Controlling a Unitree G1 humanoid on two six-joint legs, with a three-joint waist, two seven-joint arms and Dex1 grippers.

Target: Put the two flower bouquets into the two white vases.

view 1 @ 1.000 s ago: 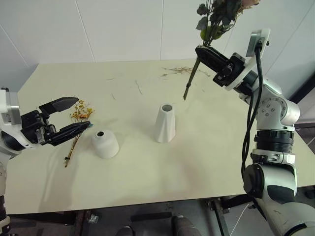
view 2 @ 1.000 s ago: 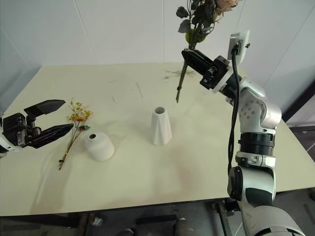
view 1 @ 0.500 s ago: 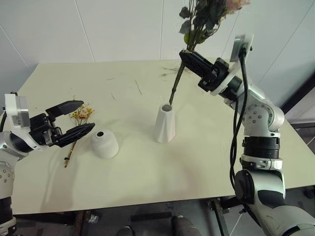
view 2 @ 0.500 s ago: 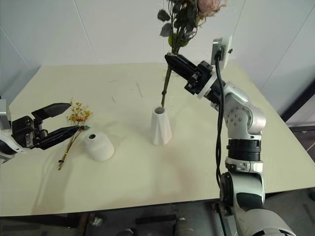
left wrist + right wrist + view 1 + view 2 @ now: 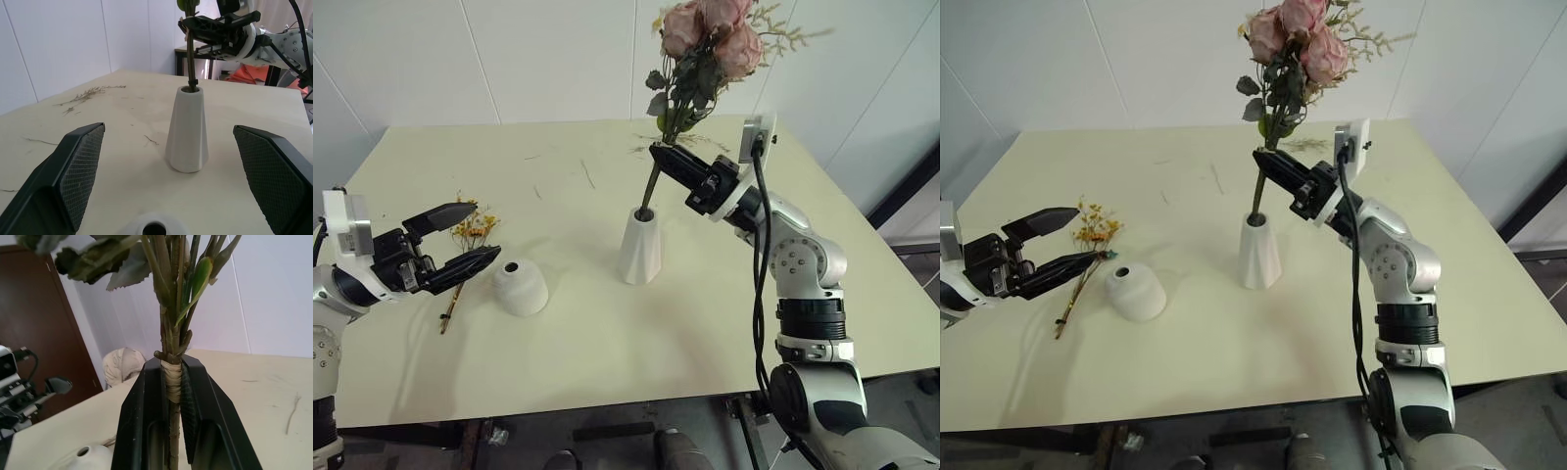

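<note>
My right gripper [image 5: 664, 160] is shut on the wrapped stems [image 5: 172, 382] of the larger flower bouquet [image 5: 705, 39], pink roses up. The stem end stands in the mouth of the tall white vase [image 5: 641, 250], mid-table; the left wrist view shows the same vase [image 5: 187, 132] with the stem inside. The short white vase [image 5: 520, 285] sits to its left. The small yellow-orange bouquet [image 5: 470, 233] lies flat on the table beside that vase. My left gripper [image 5: 481, 230] hovers over this sprig, open and holding nothing, its fingers [image 5: 78, 166] wide apart.
The pale table [image 5: 607, 343] carries loose dried twigs [image 5: 671, 140] near its far edge and a few stray bits at the back left. White wall panels rise behind the table. The front half of the tabletop is bare.
My right gripper has come down and to the left with the rose bouquet, and the stem end has gone from hanging right of the tall vase into its mouth. The left gripper has moved a little to the right.
</note>
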